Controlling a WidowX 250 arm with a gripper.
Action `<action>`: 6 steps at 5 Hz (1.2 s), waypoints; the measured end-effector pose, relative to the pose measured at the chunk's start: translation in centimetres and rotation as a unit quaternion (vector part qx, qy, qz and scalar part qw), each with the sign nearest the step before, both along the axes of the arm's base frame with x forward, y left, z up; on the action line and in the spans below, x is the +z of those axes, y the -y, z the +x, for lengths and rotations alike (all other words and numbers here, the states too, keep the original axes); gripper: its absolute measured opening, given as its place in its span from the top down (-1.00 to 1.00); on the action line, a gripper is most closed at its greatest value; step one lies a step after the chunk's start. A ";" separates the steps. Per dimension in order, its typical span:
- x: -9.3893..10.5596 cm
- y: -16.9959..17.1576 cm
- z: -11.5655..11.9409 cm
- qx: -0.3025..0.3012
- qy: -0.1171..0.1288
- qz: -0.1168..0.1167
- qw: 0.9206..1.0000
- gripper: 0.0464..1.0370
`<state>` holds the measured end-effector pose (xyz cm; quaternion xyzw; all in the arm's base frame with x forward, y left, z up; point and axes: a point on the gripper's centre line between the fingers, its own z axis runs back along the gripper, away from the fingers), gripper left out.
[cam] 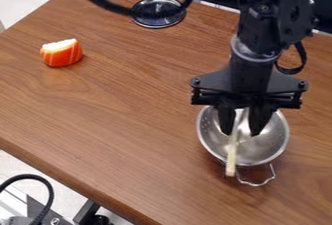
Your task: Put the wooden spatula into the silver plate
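In the camera view the tool [240, 133] is hanging wide-fingered over a metal colander [275, 139], the wooden spatula [232, 157] leaning there between its fingers, while the wood-grained tabletop [129, 122] is stretching leftward from it, pale floor [13, 160] lying beyond.

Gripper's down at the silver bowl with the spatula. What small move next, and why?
I'd probably ease the gripper straight up with its fingers apart. They stand open on either side of the wooden spatula, which seems to lie in the silver bowl with one end out over the near rim, so lifting should leave it there.
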<state>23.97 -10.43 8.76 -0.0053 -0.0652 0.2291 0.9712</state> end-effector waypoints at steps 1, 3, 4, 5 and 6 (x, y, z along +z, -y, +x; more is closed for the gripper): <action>0.6 0.3 0.2 -0.001 -0.002 -0.006 1.000 -0.50; 0.8 0.3 0.3 0.008 -0.005 -0.008 1.000 -0.93; 1.2 0.2 0.5 0.013 -0.005 -0.008 1.000 -0.93; 1.6 -0.4 1.2 0.020 0.001 -0.010 1.000 -0.93; 2.0 -1.6 2.1 0.045 0.020 -0.008 0.999 -0.93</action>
